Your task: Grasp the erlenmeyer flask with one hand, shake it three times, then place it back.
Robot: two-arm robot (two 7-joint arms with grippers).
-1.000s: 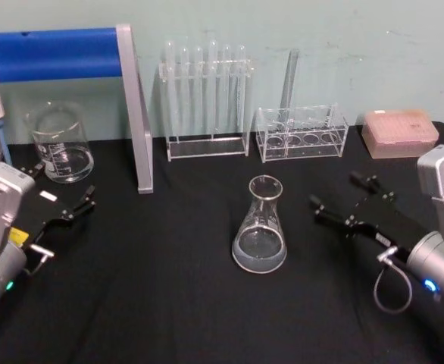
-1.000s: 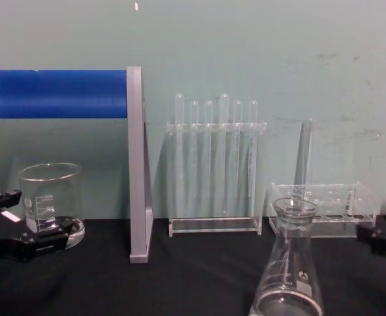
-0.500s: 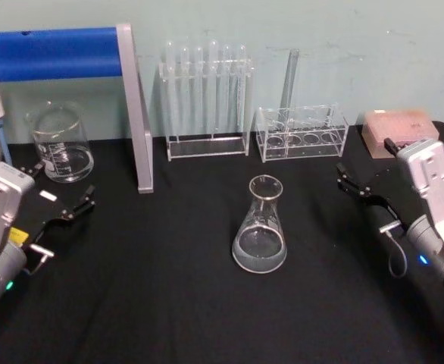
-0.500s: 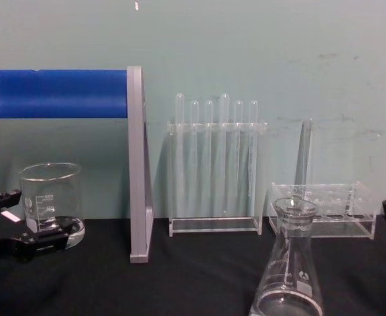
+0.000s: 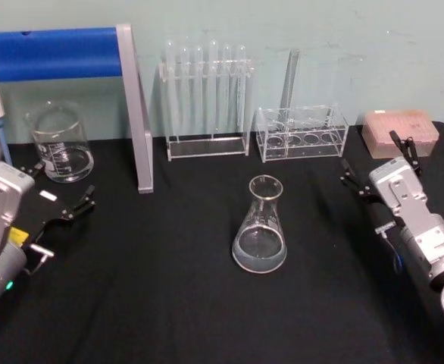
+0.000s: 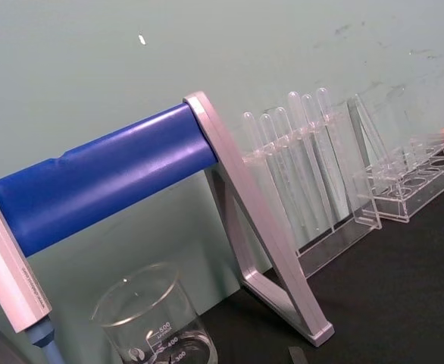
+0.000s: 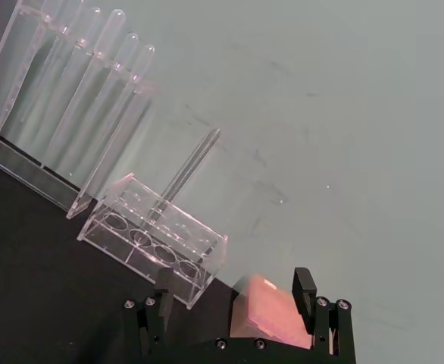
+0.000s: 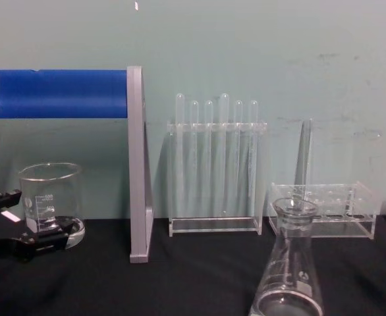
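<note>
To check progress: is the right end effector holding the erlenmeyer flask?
No, the right end effector is open, apart from the erlenmeyer flask standing on the table.

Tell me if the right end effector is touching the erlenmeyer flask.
Apart. The head view shows bare black tabletop between the erlenmeyer flask, standing at table centre, and the open right end effector, off to its right near the pink box.
</note>
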